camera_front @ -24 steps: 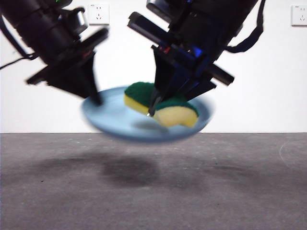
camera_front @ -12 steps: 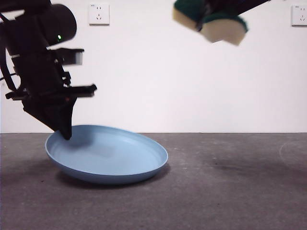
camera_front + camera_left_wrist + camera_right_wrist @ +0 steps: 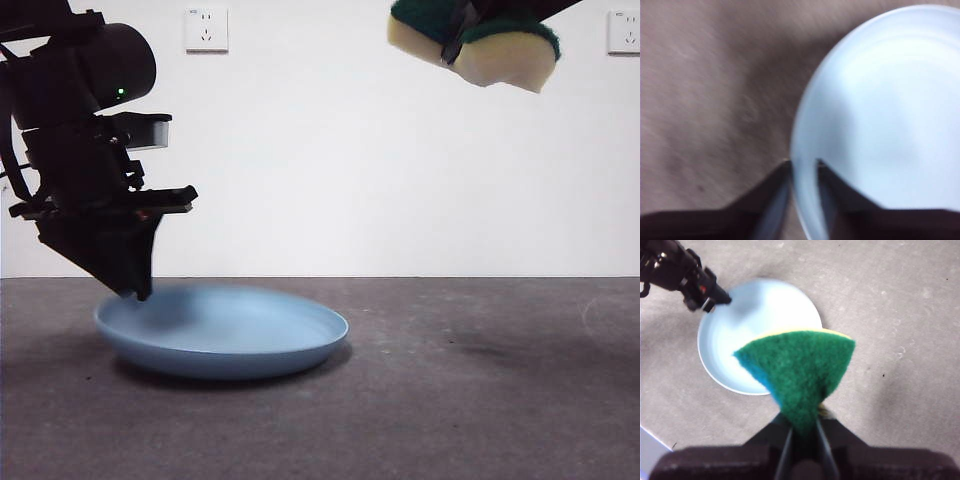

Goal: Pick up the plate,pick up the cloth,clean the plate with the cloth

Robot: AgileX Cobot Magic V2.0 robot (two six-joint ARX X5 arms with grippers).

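Front view: left gripper (image 3: 140, 293) on plate (image 3: 225, 335) rim, cloth (image 3: 480, 40) aloft.

A plain white wall (image 3: 330, 150) rises behind the grey, felt-like counter (image 3: 450, 390); two white sockets (image 3: 206, 29) sit high on it; soft shadows fall.

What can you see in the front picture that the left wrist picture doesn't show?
Only the front view shows the cloth, squeezed in the right hand high above the table, plus the white wall and its sockets. Only the left wrist view shows, close up, the left hand with one finger on each side of the rim. Both show the plate on the table.
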